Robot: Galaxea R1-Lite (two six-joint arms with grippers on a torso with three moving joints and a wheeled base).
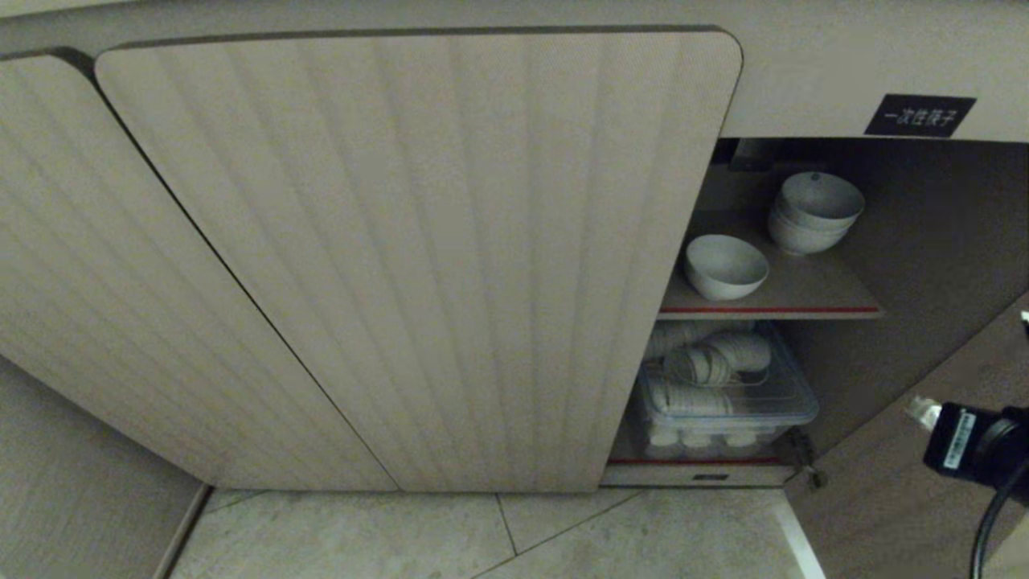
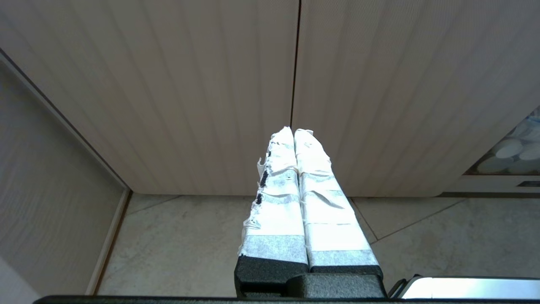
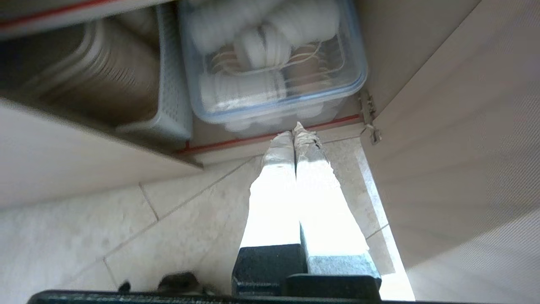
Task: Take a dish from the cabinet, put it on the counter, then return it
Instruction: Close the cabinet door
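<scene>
Standing shut across the left and middle of the head view, two ribbed beige round-cornered doors [image 1: 418, 257] cover most of the low beige cabinet [image 1: 804, 72], and the nearer one hides the left part of the open compartment. To the right, a third door [image 1: 908, 498] hangs swung open, its hinge [image 1: 804, 462] near the lower shelf. A small black label with white characters [image 1: 920, 115] sits above the opening. Pale stone floor tiles [image 1: 498, 535] lie in front.

Inside, the upper red-edged shelf [image 1: 772, 309] carries a single white ceramic bowl [image 1: 725, 266] at the near left and a stack of white bowls [image 1: 812, 213] farther back to the right. Below it, a clear plastic lidded box [image 1: 727, 398] packed with white dishes rests on the lower shelf; the right wrist view also shows a pale grey slotted basket [image 3: 171, 101] beside that box.

The right pincer [image 3: 294, 137], its white-taped fingers pressed together and empty, points at the box's near edge, low before the opening. The left pincer [image 2: 292, 134], likewise clenched on nothing, hangs in front of the seam between the closed doors.
</scene>
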